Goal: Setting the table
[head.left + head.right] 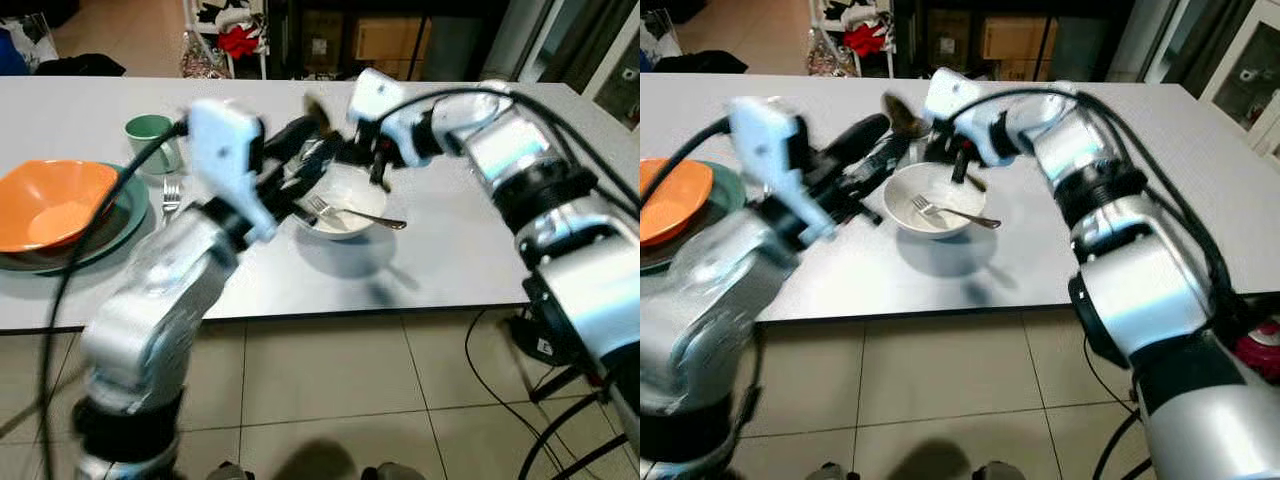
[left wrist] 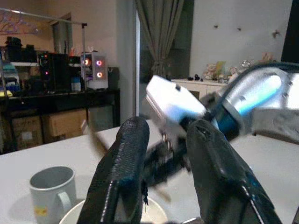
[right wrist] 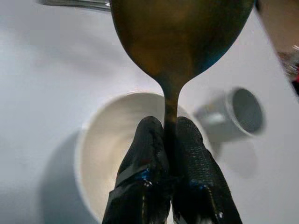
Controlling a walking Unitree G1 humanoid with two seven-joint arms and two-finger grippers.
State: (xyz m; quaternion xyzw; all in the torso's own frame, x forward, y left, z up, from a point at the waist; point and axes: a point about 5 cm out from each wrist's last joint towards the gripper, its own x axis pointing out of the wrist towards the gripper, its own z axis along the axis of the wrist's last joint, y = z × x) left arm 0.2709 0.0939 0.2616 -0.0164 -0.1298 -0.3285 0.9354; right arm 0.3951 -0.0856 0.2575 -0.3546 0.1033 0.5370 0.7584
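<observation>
**A:** Right wrist view first: the right gripper has its two black fingers pinched tight on the neck of a dark spoon, its broad bowl up at the top of the frame, with the white bowl directly beneath.

**B:** And from the head camera, that white bowl sits at the centre of the frame on the white table, a fork lying inside it with the handle poking over the rim toward the right.

**A:** Where's the left gripper?

**B:** Just left of the bowl, over its rim, fingers parted a little with nothing between them. It's blurred in the head views.

**A:** Left edge of the frame now: an orange bowl stacked on a green plate, a second fork just beside it, and a green mug behind.

**B:** Left wrist view picks up a grey mug at lower left too.

**A:** The room?

**B:** Beige tiled floor below the table edge, black cables at lower right, dark shelving with cardboard boxes along the top, and a curtain in the left wrist view.
</observation>
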